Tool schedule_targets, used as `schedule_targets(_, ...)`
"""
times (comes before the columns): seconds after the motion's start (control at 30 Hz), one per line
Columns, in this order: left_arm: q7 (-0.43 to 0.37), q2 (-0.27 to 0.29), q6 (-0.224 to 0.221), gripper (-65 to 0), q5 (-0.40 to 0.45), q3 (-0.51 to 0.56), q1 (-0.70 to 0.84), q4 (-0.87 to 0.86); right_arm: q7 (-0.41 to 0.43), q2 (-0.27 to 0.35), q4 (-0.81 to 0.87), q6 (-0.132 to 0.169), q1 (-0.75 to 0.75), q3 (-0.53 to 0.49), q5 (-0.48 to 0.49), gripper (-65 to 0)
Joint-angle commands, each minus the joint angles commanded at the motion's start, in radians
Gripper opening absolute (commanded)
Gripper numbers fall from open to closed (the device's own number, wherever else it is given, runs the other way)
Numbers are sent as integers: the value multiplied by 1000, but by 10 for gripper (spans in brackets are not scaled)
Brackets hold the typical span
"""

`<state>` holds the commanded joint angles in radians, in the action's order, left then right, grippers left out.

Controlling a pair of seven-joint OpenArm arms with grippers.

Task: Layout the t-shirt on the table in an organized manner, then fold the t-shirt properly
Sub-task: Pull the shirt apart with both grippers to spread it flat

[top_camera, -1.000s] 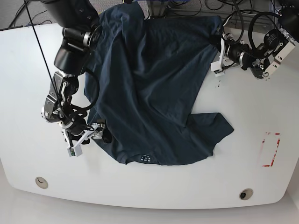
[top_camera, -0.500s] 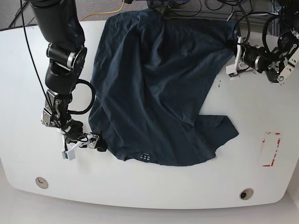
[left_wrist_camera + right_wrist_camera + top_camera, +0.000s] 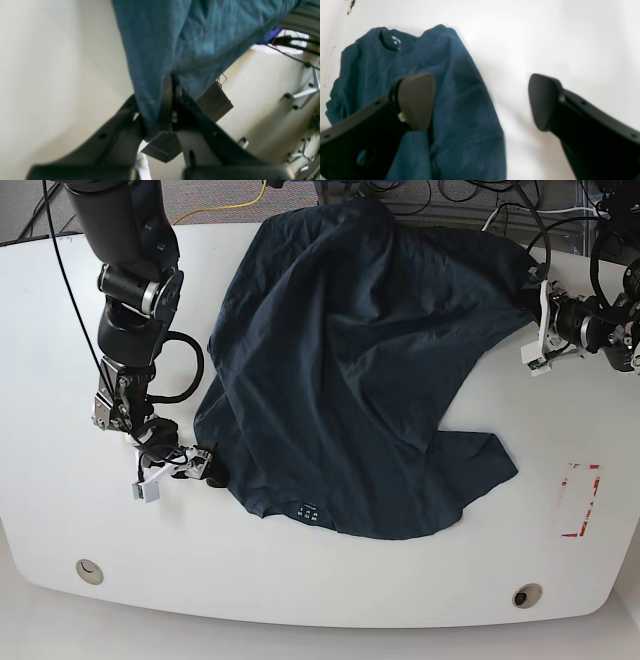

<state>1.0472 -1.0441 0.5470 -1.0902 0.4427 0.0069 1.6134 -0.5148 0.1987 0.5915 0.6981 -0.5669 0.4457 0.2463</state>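
A: Where is the t-shirt (image 3: 350,370) lying?

B: Spread wrinkled over the middle of the white counter (image 3: 60,350), its top part reaching the far edge and bunched there, its collar with the small label toward the near edge. One sleeve sticks out toward the right, short of the red tape rectangle (image 3: 578,500) near the right edge.

A: And the left end effector (image 3: 172,100)?

B: Closed on the t-shirt. In its wrist view the two fingers (image 3: 166,105) are pressed together with a fold of blue cloth pinched between them, the fabric rising away from the jaws. In the base view it sits at the shirt's far right corner, toward the right edge of the counter, with the cloth drawn out to it.

A: The right end effector (image 3: 481,100)?

B: Its fingers (image 3: 416,100) are spread wide with nothing between them. One finger is over the shirt's edge, the other over bare counter. In the base view it is just beside the shirt's near left corner

A: Anything else on the counter?

B: Two round holes, one (image 3: 89,571) at the near left corner, one (image 3: 526,595) at the near right
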Motion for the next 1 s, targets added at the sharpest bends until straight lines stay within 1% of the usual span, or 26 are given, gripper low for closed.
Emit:
schedule_targets(0.2, 0, -5, 2, -650, 2, -40, 26, 0, -63, -35, 0, 0, 2, 0, 0, -94)
schedule_targets(0.33, 0, -6, 2, -650, 3, -64, 38, -5, -69, -60, 2, 0, 2, 0, 0, -94)
schedule_targets(0.43, 0, -23, 5, -650, 3, -87, 52, -31, -69, -74, 2, 0, 2, 0, 0, -94)
schedule_targets(0.6, 0, -35, 77, -650, 3, -126, 54, -104, -69, -94, 2, 0, 0, 0, 0, -95)
schedule_targets(0.63, 0, -35, 103, -650, 8, -141, 52, -124, -69, -98, 2, 0, 0, -2, 0, -97)
schedule_targets(0.77, 0, -35, 149, -650, 71, -180, 52, -157, -69, -100, 3, 0, 0, -60, 5, -101)
schedule_targets(0.87, 0, -29, 151, -650, 135, -209, 52, -175, -68, -100, 25, 0, 0, -112, 9, -144)
schedule_targets(0.93, 0, -28, 151, -650, 178, -229, 51, -189, -68, -109, 44, 0, 2, -140, 9, -195)
schedule_targets(0.97, 0, -28, 151, -650, 186, -233, 51, -192, -68, -109, 49, 0, 2, -143, 9, -208)
schedule_targets(1.0, 0, -26, 151, -650, 210, -245, 51, -204, -68, -110, 60, 0, 3, -143, 9, -249)
